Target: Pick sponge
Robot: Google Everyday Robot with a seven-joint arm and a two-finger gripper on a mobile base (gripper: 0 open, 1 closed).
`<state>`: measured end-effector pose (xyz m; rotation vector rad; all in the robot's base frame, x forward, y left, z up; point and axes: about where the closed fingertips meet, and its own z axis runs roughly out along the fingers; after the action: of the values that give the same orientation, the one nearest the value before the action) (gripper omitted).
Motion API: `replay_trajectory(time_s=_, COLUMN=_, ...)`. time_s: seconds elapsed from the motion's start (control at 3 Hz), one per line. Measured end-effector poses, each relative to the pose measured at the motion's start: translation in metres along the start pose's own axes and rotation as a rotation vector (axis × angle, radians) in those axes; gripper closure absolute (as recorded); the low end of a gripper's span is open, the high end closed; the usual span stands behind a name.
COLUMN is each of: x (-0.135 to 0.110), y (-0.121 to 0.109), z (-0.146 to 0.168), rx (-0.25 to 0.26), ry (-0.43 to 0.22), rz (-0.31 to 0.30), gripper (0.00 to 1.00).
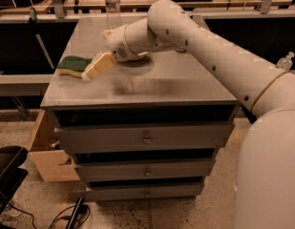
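Observation:
The sponge (72,65), dark green on top with a yellow base, lies flat near the left edge of the grey cabinet top (166,87). My gripper (91,72), pale yellow and blocky, reaches in from the right. It is low over the top, and its tip is right beside the sponge's right end, overlapping it. I cannot tell whether it touches the sponge. The white arm (194,37) crosses the back of the top and hides what stands behind it.
A clear water bottle (112,3) stands at the back edge of the top. A wooden drawer (44,151) hangs open at the cabinet's lower left. A black object (6,175) sits on the floor at the left. Benches run behind.

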<state>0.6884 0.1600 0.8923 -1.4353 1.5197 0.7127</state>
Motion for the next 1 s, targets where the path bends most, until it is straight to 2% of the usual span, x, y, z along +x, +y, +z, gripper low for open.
replay_trajectory(time_s=0.67, x=0.003, y=0.005, z=0.041, rx=-0.044, ry=-0.019, rz=0.015, gripper=0.0)
replay_trajectory(time_s=1.0, x=0.014, y=0.005, z=0.062, rx=-0.069, ry=-0.012, rz=0.042, gripper=0.0)
